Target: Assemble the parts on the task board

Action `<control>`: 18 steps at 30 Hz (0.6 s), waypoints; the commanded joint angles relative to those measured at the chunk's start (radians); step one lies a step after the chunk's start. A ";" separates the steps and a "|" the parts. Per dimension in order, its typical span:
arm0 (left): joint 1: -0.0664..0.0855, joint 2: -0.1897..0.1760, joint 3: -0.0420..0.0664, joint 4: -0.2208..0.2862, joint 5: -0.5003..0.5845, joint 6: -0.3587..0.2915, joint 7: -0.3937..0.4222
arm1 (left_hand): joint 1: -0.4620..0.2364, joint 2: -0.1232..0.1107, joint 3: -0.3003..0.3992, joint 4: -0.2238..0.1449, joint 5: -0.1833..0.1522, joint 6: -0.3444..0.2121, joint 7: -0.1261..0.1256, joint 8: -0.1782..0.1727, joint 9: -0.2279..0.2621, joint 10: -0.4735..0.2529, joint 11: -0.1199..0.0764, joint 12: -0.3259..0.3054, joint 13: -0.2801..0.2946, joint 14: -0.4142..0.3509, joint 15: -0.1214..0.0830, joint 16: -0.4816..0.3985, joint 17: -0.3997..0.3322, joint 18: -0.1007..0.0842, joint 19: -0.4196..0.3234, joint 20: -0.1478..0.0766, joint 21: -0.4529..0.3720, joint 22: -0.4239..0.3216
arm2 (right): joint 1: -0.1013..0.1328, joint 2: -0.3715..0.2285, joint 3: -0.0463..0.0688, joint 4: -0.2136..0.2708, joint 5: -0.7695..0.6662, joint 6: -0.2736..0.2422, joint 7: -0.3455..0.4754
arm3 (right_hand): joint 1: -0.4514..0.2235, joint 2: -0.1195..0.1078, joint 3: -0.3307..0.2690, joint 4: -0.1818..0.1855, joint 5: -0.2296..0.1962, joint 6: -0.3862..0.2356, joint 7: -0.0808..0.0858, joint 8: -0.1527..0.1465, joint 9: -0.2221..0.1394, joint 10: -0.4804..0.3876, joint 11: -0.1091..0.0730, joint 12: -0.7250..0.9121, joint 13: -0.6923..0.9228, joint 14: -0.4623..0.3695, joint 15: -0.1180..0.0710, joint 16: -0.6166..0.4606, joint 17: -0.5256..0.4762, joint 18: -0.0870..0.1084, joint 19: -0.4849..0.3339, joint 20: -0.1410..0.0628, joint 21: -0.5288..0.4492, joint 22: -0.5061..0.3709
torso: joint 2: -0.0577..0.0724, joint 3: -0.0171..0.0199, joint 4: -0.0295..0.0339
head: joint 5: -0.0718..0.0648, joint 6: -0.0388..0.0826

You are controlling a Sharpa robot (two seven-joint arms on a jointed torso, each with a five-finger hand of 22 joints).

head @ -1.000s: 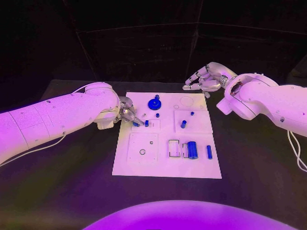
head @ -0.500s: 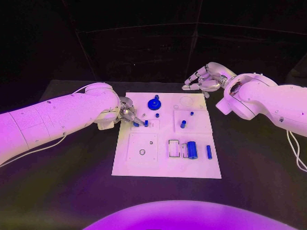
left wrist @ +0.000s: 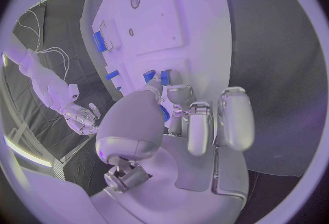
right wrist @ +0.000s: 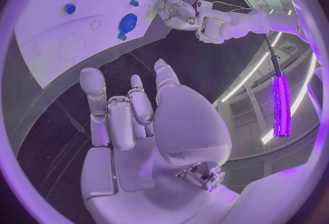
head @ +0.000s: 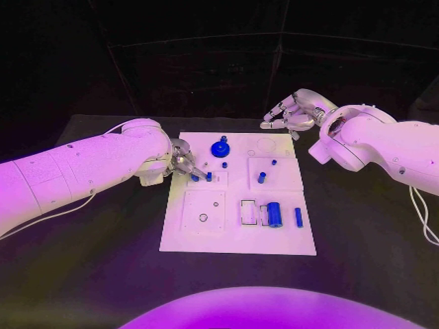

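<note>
A small blue part was pinched by the left hand at the task board's ten o'clock, probably for slotting in, while the right hand was kept loose and unloaded past one o'clock.

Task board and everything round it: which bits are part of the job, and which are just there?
Job:
task board
blue parts: round knob, big cylinder, thin pin
left hand, at a small peg

Just there:
black table
right hand, empty

White task board lies flat mid-table, small blue parts scattered across it.
</note>
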 commanded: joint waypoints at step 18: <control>0.000 0.001 -0.002 -0.014 0.004 0.032 -0.008 | 0.020 -0.014 -0.033 -0.017 0.004 0.003 0.002 -0.004 0.006 -0.003 0.002 0.003 0.001 0.106 -0.003 0.006 0.263 -0.015 0.023 -0.002 0.001 0.002 | 0.002 0.005 0.001 -0.002 0.000 -0.003 0.007 | -0.003 0.008 -0.004 0.000 0.003 -0.008 -0.002 0.006 -0.001 -0.004 0.001 -0.005 -0.002 0.047 -0.007 -0.003 -0.001 0.014 -0.006 0.001 -0.003 -0.001 | 0.000 -0.0007 0.0013 | -0.001 -0.003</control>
